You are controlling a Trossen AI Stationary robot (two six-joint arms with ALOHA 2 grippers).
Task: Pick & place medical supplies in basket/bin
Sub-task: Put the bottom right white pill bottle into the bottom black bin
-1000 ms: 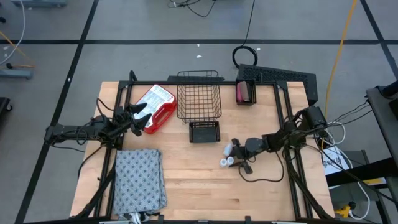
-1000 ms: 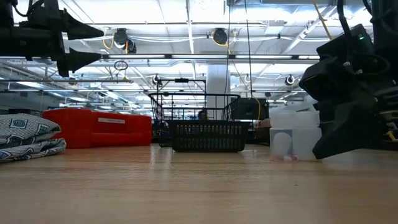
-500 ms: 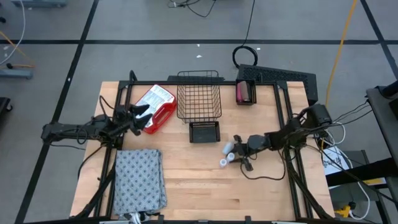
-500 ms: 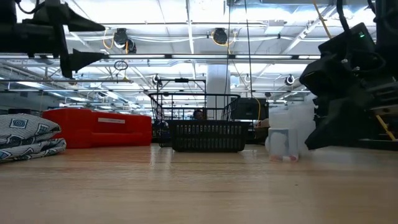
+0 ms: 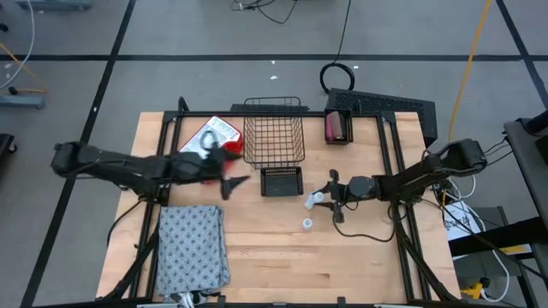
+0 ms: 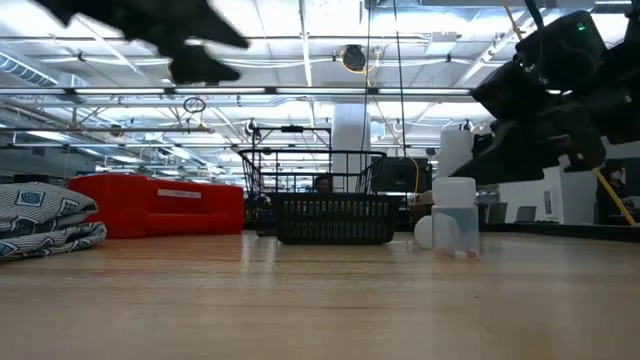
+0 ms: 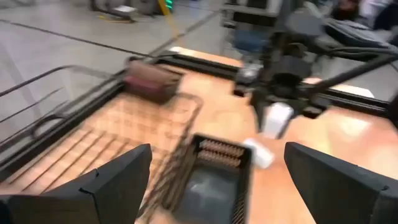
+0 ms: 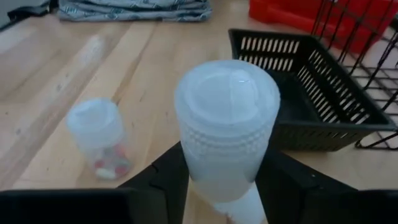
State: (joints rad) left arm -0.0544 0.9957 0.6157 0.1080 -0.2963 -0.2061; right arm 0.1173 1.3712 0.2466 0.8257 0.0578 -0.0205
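Three white vials show. One vial is in my right gripper, right of the small black bin. A second vial stands on the table. The third vial lies on its side. My left gripper hovers open, left of the small bin and above the table. The black wire basket stands behind that bin. The grey dotted cloth lies folded at the near left. A brownish block sits near the far right corner. My right gripper pinches the vial's body just below its ribbed cap between the two fingers. The fingers come roughly level from the table's right. The vial is lifted clear of the table and stands about upright in the hold.
A red box lies left of the wire basket, under my left arm. Dark frame rails run along both sides of the table. Bare wood stretches along the near middle.
My left arm has swung toward the table's right, from beside the red box to the small bin's left, fingers still open. My right gripper has risen and drawn back toward the far right, lifting one vial clear of the table; the other two stayed.
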